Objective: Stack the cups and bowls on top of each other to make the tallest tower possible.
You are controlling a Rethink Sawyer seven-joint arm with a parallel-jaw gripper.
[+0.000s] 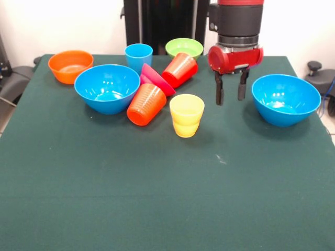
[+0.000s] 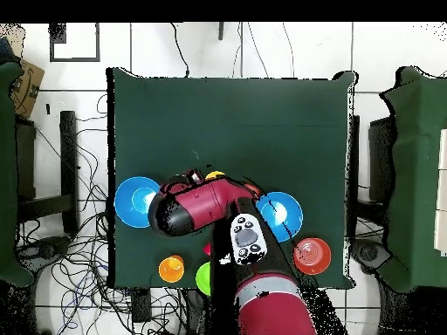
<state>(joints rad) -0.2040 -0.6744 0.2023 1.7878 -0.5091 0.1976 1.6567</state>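
Observation:
My gripper point(image 1: 231, 98) hangs open and empty above the cloth, between a two-cup pile and the right blue bowl point(image 1: 286, 99). The pile is a pale yellow cup point(image 1: 187, 109) sitting in a yellow-orange cup point(image 1: 185, 128). To its left an orange cup point(image 1: 146, 104) lies on its side against the left blue bowl point(image 1: 107, 88). Behind it, a red cup point(image 1: 180, 69) leans tilted against a pink-red bowl point(image 1: 156, 78) on edge. Farther back stand a light blue cup point(image 1: 138, 55), a lime-green bowl point(image 1: 184, 47) and an orange bowl point(image 1: 70, 66).
In the overhead view the red arm point(image 2: 205, 209) covers the middle cluster. Both blue bowls point(image 2: 137, 201) point(image 2: 281, 215), the orange bowl point(image 2: 312, 256) and a small orange round thing point(image 2: 172, 268) show around it. The green cloth point(image 1: 157, 198) stretches to the front edge.

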